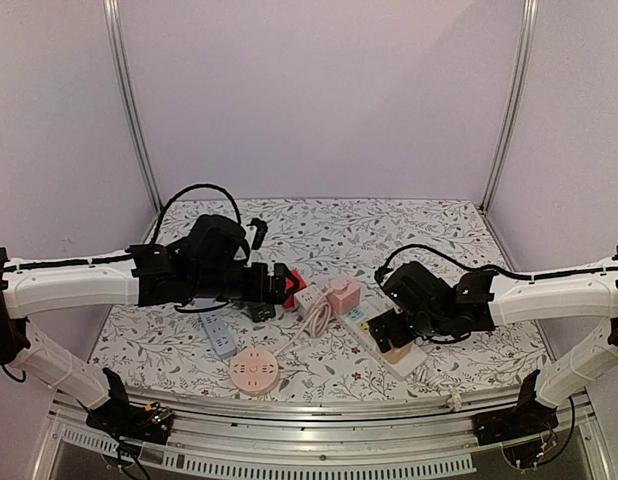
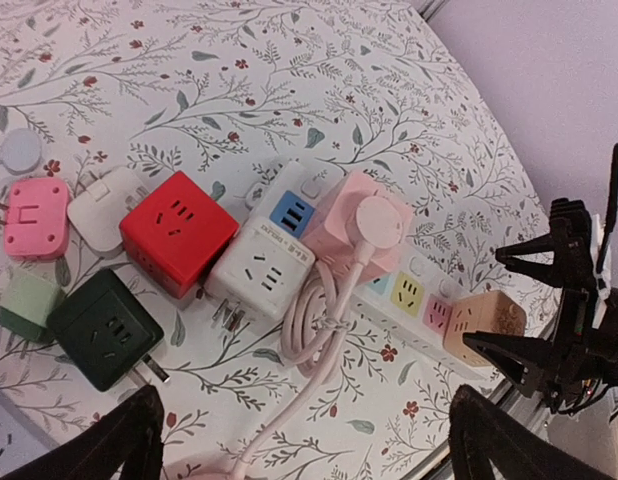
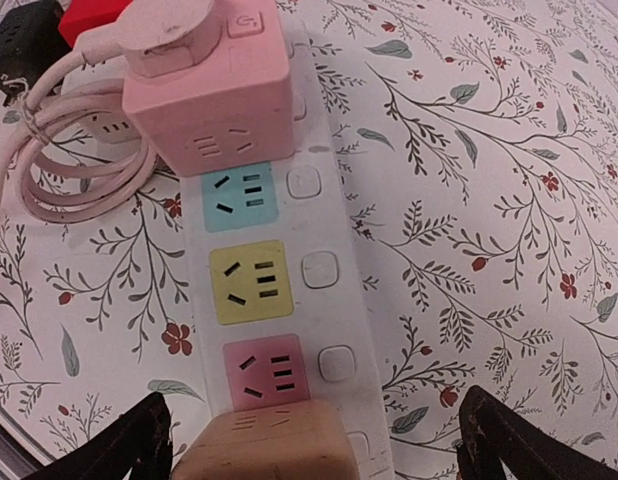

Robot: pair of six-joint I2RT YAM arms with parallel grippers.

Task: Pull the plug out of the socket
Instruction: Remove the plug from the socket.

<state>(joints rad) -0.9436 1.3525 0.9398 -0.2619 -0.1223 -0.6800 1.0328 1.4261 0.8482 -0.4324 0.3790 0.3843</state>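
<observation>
A white power strip (image 3: 324, 215) with blue, yellow and pink sockets lies on the floral table. A pink cube adapter (image 3: 214, 100) sits on its far end, with a round pink plug (image 3: 159, 25) in the cube's top. A wood-coloured cube plug (image 3: 264, 450) sits in the near end. My right gripper (image 3: 319, 450) is open, its fingers on either side of the wooden cube and apart from it. My left gripper (image 2: 304, 445) is open and empty above the coiled pink cable (image 2: 314, 320). In the top view the left gripper (image 1: 289, 285) is by the red cube and the right gripper (image 1: 394, 335) is over the strip.
A red cube (image 2: 177, 232), a white cube (image 2: 261, 268), a dark green cube (image 2: 104, 328), a pink block (image 2: 35, 217) and a white adapter (image 2: 104, 205) cluster left of the strip. A round pink socket (image 1: 254, 370) and a second white strip (image 1: 219, 338) lie near the front edge.
</observation>
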